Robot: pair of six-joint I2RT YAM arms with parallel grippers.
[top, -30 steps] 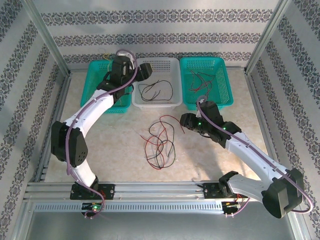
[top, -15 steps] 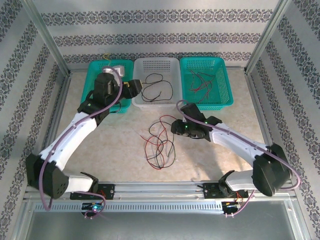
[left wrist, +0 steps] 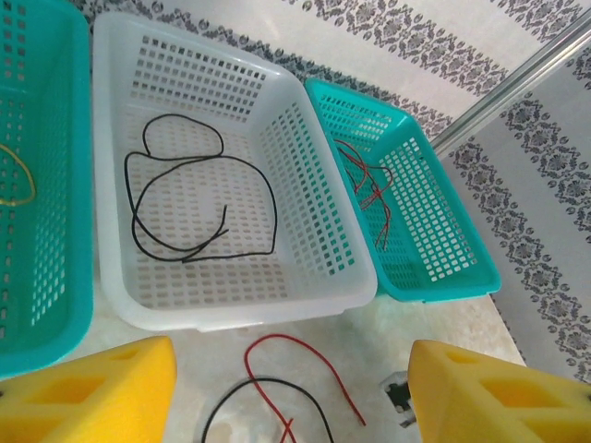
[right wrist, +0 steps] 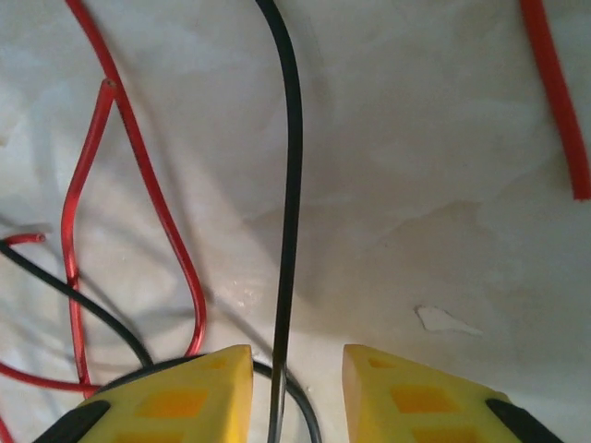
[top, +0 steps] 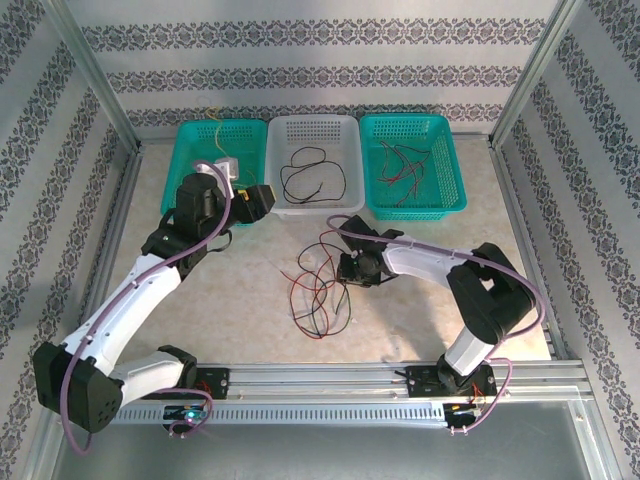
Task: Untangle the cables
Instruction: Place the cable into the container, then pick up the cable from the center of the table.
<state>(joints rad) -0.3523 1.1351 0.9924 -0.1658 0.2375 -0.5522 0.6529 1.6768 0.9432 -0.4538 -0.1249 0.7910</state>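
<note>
Step in hand, as I read it: get one black strand out of the loose cables point(top: 318, 290), a red-and-black tangle in the middle of the table point(top: 230, 300), a bit nearer its near edge than the baskets. The right gripper point(right wrist: 297, 362) sits low at the tangle's right side, jaws narrowly apart. The black cable point(right wrist: 292, 185) runs up between the yellow fingers point(right wrist: 185, 397), closer to the left one, not pinched yet, nothing held. A red loop point(right wrist: 138, 166) lies just beside it, and a second black strand point(right wrist: 83, 300) passes under the left fingertip. To do it well, pinch that one black cable alone and keep the red loop out of the jaws. Lift slowly so crossing strands slide off; if the whole bunch rises, better regrip nearer a free end. The left gripper point(left wrist: 291, 369) hangs by the near left corner of the white basket point(left wrist: 231, 318), jaws wide, empty; it could pin the red strands. Already sorted along the far edge are a black wire point(left wrist: 185, 203) in the white basket, red wires point(left wrist: 369, 189) in the right teal basket point(top: 415, 213) and a yellow wire point(left wrist: 14, 185) in the left teal basket point(top: 222, 123).
</note>
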